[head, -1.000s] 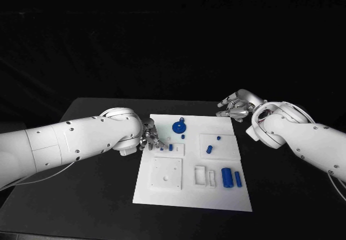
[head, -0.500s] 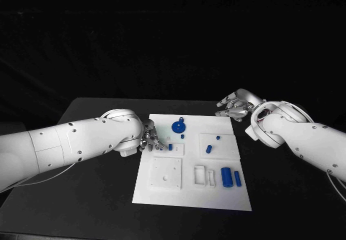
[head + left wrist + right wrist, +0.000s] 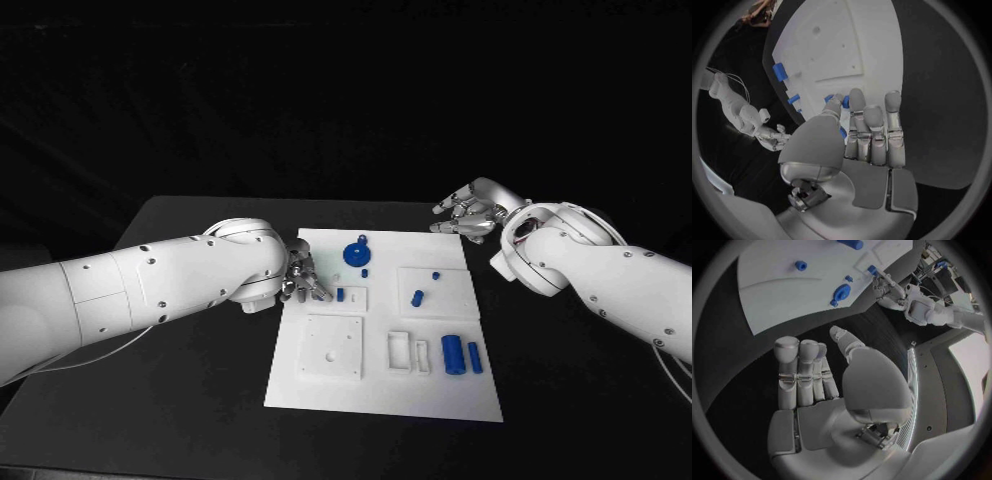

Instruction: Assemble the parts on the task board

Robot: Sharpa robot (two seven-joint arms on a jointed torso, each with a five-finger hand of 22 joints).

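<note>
Against the frame of a second ago, nothing on the black surface has shifted; the left arm has settled slightly and both hands keep their stations.

The task board lies mid-surface between the two hands, its long edges running away from the robot. The left hand hangs over the board's left edge, a little beyond its middle, fingers straight and close together, holding nothing; its fingertips sit just beside a small blue peg standing in a raised square block. The right hand is off the board beyond its far right corner, over bare surface, fingers loosely extended and apart from the thumb, also holding nothing.

On the board, ahead of the left hand, lies a round blue part. A short blue part rests on a square plate toward the right hand's side. Two blue cylinders lie side by side near the board's right edge, beside white rectangular frames. A square recessed plate sits below the left hand.

Bare surface surrounds the board on all sides.
</note>
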